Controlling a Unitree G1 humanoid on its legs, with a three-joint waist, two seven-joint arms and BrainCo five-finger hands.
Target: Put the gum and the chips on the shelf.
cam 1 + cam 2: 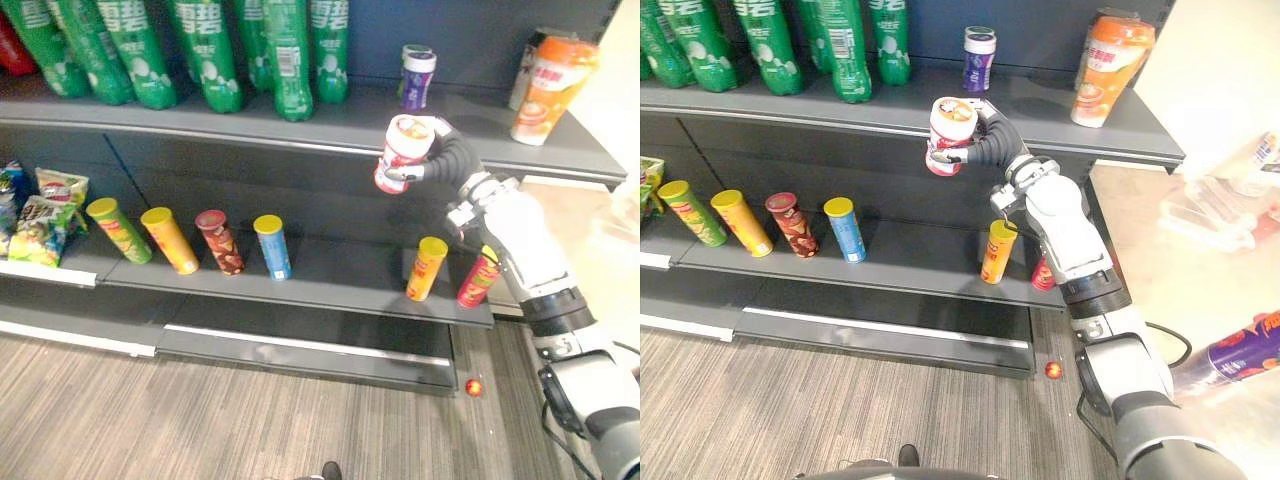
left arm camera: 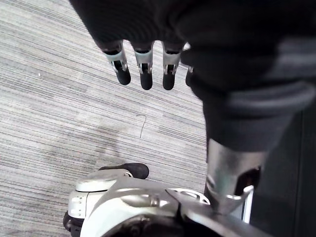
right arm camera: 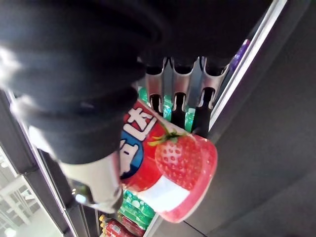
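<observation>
I count six chip tubes [image 1: 272, 246]: a green tube [image 1: 118, 230], a yellow tube [image 1: 168, 240], a brown tube [image 1: 218, 242], a blue one, an orange tube [image 1: 427, 268] and a red tube [image 1: 478, 278]. I count three gum tubs: one red tub [image 1: 403, 152], one purple tub [image 1: 417, 75] and one green tub. The green bottles [image 1: 205, 50] stand packed close; I make it about seven. There is one orange pack [image 1: 555, 88], one little red ball [image 1: 473, 387], and at least two snack bags [image 1: 40, 225].
</observation>
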